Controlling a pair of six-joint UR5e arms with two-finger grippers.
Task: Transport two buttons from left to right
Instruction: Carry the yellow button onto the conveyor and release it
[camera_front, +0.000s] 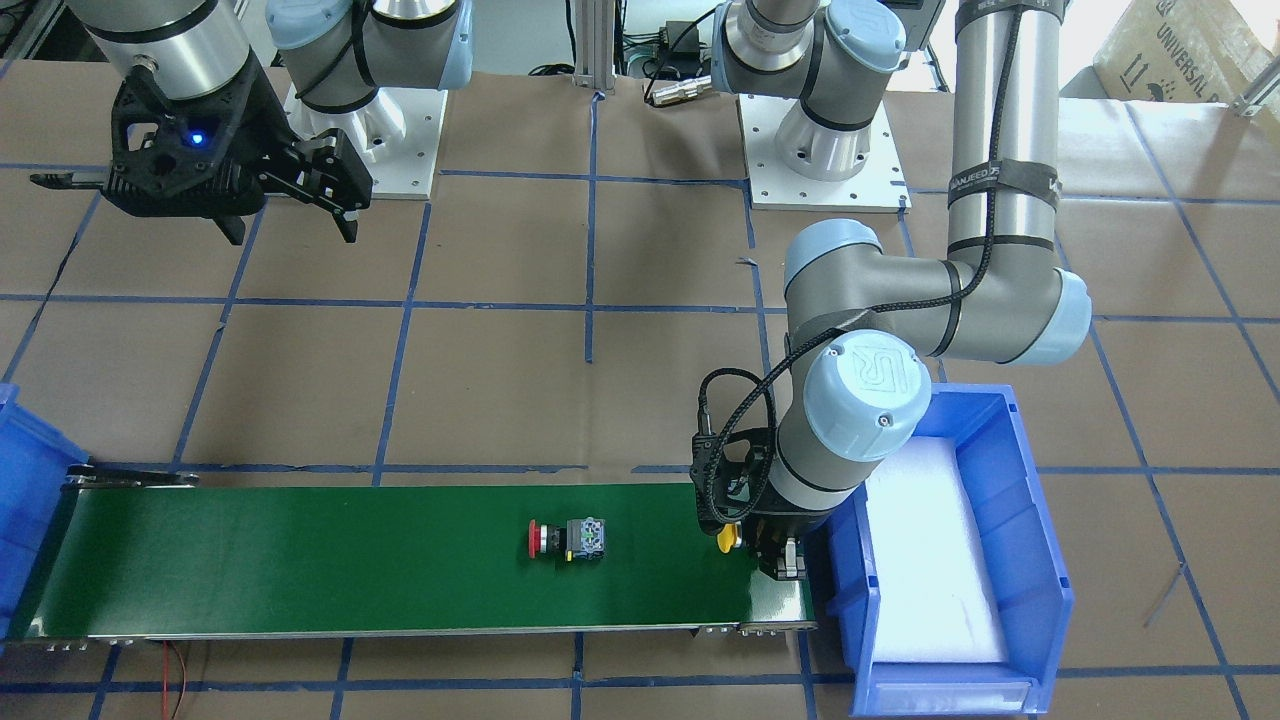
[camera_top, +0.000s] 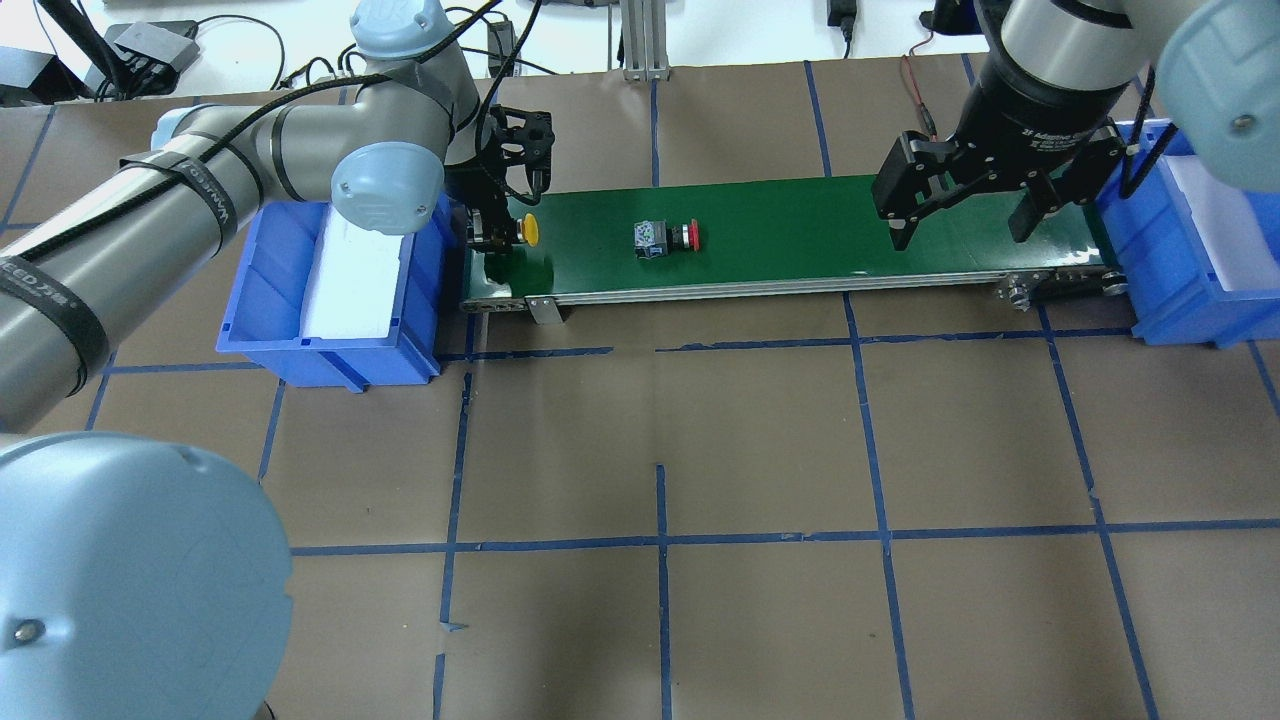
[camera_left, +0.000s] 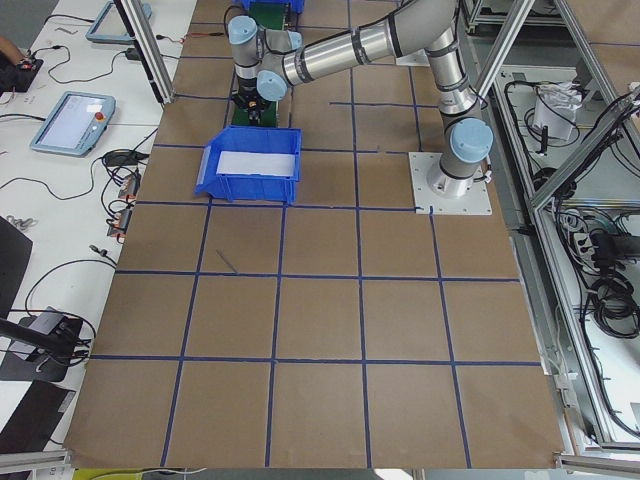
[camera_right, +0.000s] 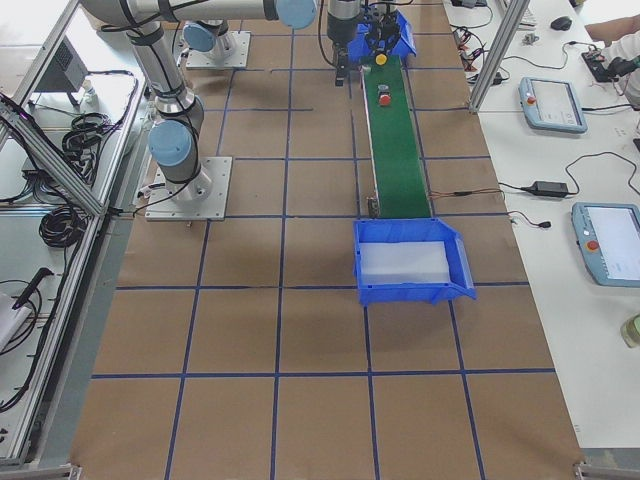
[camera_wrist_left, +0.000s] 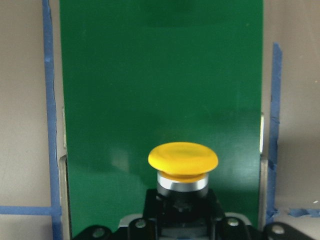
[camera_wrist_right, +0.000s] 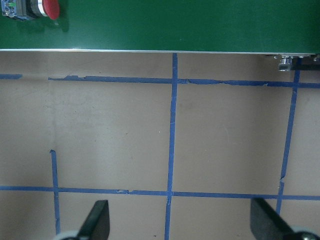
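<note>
**Surface.** The table (camera_top: 760, 440) is papered brown and gridded in blue tape. A green conveyor belt (camera_top: 800, 225) runs across it between a left bin (camera_top: 330, 365) and a right bin (camera_top: 1175, 310). Both bins are blue and lined with white foam.

**Item 1, yellow button (camera_wrist_left: 183, 161).** It is at the belt's left end, with its cap pointing along the belt toward the right side. My left gripper (camera_top: 490, 238) is clamped on its black rear body, and the cap and metal collar jut free beyond the fingers. I cannot tell whether the button touches the belt or hangs just above it.

**Item 2, red button (camera_top: 667, 237).** It lies on its side on the belt, left of the middle, with its cap toward the right bin. It is well apart from both grippers.

**Item 3, right gripper (camera_top: 960, 230).** Its fingers are spread wide and hold nothing. It is raised high near the belt's right end. It is over the table on the robot's side.

**Handling, as I judge it.**
- Both buttons look like rigid, light, hard-plastic parts that are not delicate.
- The domed caps are smooth and round and would likely slip between the fingers.
- The blocky rear body offers flat opposed faces, so I would take hold there, across the block.
- The red one, lying on its side, may roll on its cap rim if nudged, so I would close on it squarely.
</note>
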